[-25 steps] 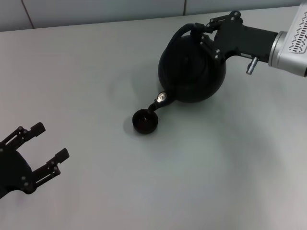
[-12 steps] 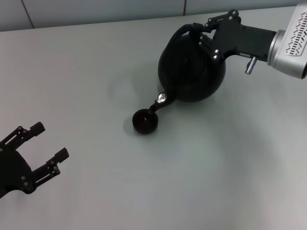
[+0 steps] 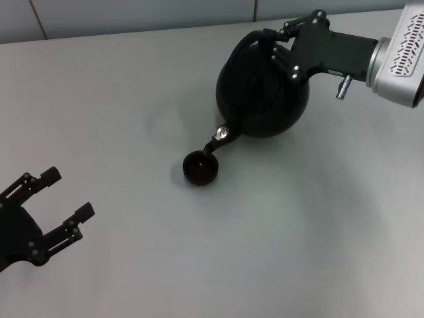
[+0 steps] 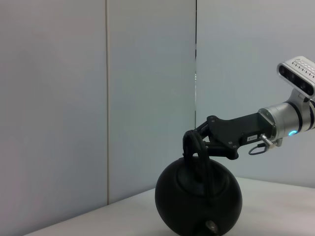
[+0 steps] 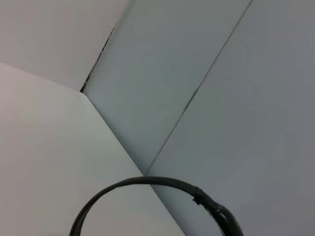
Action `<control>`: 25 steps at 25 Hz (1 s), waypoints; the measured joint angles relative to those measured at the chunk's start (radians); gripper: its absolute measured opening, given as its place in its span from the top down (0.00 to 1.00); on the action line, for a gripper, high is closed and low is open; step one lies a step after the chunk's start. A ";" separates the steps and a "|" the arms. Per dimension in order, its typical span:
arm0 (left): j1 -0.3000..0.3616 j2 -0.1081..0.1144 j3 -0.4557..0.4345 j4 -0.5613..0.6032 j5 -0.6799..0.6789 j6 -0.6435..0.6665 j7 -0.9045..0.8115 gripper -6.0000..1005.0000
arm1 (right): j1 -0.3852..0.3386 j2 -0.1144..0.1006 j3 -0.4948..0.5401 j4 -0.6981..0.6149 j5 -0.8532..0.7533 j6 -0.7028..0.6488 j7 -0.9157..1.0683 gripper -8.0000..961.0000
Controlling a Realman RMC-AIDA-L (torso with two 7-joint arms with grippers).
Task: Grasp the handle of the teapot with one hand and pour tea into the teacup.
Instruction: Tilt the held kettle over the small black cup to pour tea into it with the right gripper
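One right tool is clamped on the handle; the teapot is tilted, spout over the teacup. Left tool is parked, fingers apart.

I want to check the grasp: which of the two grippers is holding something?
The right gripper, at the far right of the table, is shut on the teapot's handle. The left gripper, near the front left, is open and holds nothing.
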 joint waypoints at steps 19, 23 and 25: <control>0.003 0.000 0.000 -0.001 -0.007 0.002 0.000 0.21 | 0.008 0.004 -0.028 -0.003 0.000 0.000 -0.042 0.89; 0.003 0.000 0.000 -0.001 -0.007 0.002 0.000 0.21 | 0.009 0.005 -0.029 -0.004 0.000 0.000 -0.044 0.89; 0.003 0.000 0.000 -0.001 -0.007 0.002 0.000 0.21 | 0.010 0.005 -0.029 -0.005 0.000 0.000 -0.045 0.89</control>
